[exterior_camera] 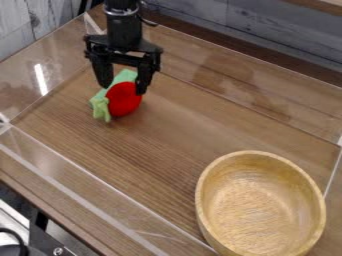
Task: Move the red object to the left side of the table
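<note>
1. Fingers (142,80) of your gripper (122,78) stand spread wide, one on each side, pointing straight down; nothing is pinched between them.
2. You can see the black fingertips hanging just above the red object (124,98), roughly bracketing its upper end. Whether either tip touches it, you cannot tell from this angle.
3. Your red object lies on the table (201,120) in the far-left part of the picture, close to the clear acrylic wall (54,60) on that side.
4. Look at its near-left end: a light-green leafy stub (100,107) sticks out toward the camera, and a little more green shows behind the red body, between the fingers.
5. Your arm comes down from the top edge of the picture, its black wrist directly over the fruit.
6. You will find the round wooden bowl (261,208) at the near-right corner, well apart from the gripper and the red object, standing upright with only bare wood showing inside.
7. Between fruit and bowl you have bare wood-grain tabletop.
</note>
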`<state>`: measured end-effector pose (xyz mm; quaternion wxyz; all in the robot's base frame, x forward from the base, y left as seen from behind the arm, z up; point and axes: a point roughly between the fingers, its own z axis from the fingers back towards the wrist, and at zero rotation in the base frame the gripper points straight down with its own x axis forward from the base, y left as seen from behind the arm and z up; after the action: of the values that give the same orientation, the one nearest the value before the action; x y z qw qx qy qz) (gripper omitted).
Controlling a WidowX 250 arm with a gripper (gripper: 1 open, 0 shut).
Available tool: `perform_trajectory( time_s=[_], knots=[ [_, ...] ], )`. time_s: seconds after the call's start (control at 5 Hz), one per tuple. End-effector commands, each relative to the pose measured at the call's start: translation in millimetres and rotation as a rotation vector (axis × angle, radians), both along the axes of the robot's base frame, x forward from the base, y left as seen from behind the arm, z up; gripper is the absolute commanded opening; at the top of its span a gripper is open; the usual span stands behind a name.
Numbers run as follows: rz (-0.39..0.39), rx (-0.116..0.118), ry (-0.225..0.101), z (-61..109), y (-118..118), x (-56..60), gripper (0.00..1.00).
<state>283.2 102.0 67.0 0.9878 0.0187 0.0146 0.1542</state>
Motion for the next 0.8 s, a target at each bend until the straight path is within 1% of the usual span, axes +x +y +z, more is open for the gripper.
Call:
perform_trajectory(
  time_s=[0.0,0.2,0.6],
  knots=[
    [0.002,0.02,-0.023,1.1,3,4.8,1.0],
    [0.004,0.021,-0.016,-5.4,2,5.7,1.0],
    [0.005,0.019,-0.007,-10.8,-1,7.0,1.0]
  ],
)
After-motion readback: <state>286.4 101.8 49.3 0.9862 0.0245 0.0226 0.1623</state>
